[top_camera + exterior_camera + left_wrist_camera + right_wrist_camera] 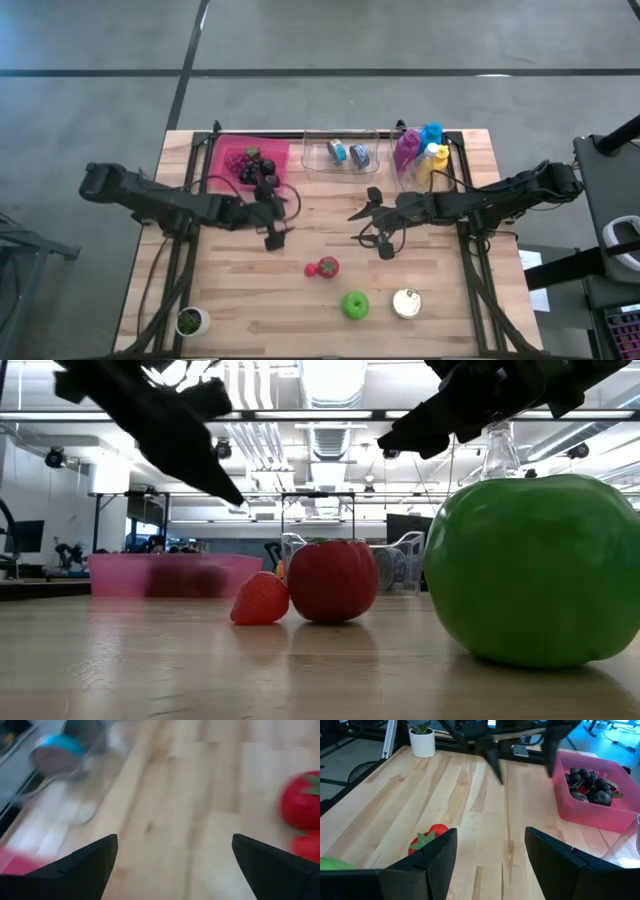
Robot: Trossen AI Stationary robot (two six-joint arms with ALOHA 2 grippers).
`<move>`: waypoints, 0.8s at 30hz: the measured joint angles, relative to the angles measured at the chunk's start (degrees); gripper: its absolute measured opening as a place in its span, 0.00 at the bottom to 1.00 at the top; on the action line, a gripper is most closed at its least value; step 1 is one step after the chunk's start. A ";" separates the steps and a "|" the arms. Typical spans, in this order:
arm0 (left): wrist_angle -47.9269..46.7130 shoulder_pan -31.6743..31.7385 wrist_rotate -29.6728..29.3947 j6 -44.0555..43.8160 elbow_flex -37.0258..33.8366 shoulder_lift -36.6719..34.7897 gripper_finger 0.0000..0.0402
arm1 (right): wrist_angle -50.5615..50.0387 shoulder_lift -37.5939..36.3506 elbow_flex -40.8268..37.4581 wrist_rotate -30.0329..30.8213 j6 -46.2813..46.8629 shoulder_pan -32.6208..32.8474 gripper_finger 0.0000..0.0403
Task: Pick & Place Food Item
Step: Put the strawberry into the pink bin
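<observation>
A red tomato [328, 266] and a small strawberry [311, 269] lie side by side on the wooden table, with a green apple [355, 305] nearer the front edge. The pink tray [222, 150] at the far left holds dark grapes [250, 165]. My left gripper [273, 214] hangs open above the table just in front of the tray, empty; in its own view [175, 865] the tomato [300, 800] shows ahead of it. My right gripper [366, 226] hovers open and empty at mid-table, facing the left one [520, 750].
A clear tray [340, 152] with two rolls of tape stands at the far middle, and a bin of coloured bottles [422, 150] at the far right. A tin can [406, 303] sits beside the apple. A small potted plant [192, 321] stands at the near left corner.
</observation>
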 joint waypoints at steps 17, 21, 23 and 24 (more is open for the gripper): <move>6.21 -8.24 10.20 0.15 7.49 17.50 0.99 | -0.03 0.00 0.00 -0.02 0.00 0.01 0.57; 6.37 -8.42 17.15 0.02 10.81 21.11 0.99 | -0.03 0.00 0.00 0.00 0.00 -0.01 0.57; 6.06 -8.68 20.24 0.02 12.09 22.55 0.99 | -0.01 0.00 0.00 0.00 0.00 -0.02 0.57; 6.16 -8.84 21.21 0.02 12.46 22.89 0.99 | -0.01 0.00 0.00 -0.01 0.00 -0.01 0.57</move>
